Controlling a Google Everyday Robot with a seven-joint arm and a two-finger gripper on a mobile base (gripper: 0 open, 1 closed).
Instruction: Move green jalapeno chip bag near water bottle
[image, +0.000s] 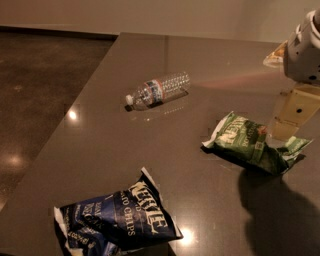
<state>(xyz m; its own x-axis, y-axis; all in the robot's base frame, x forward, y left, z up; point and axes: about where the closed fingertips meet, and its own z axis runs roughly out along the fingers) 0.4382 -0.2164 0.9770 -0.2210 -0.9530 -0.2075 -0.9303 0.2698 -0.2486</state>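
The green jalapeno chip bag (251, 143) lies crumpled on the dark table at the right, its white crimped end pointing left. The water bottle (159, 90) lies on its side near the middle of the table, cap to the left, up and to the left of the green bag and well apart from it. My gripper (292, 117) hangs from the white arm at the right edge, just behind and above the right end of the green bag. I cannot tell whether it touches the bag.
A larger dark blue chip bag (120, 220) lies at the front of the table (90, 150). The table's left edge runs diagonally, with brown floor (40, 75) beyond. The other finger of my gripper, yellowish, shows at the far right, behind the arm.
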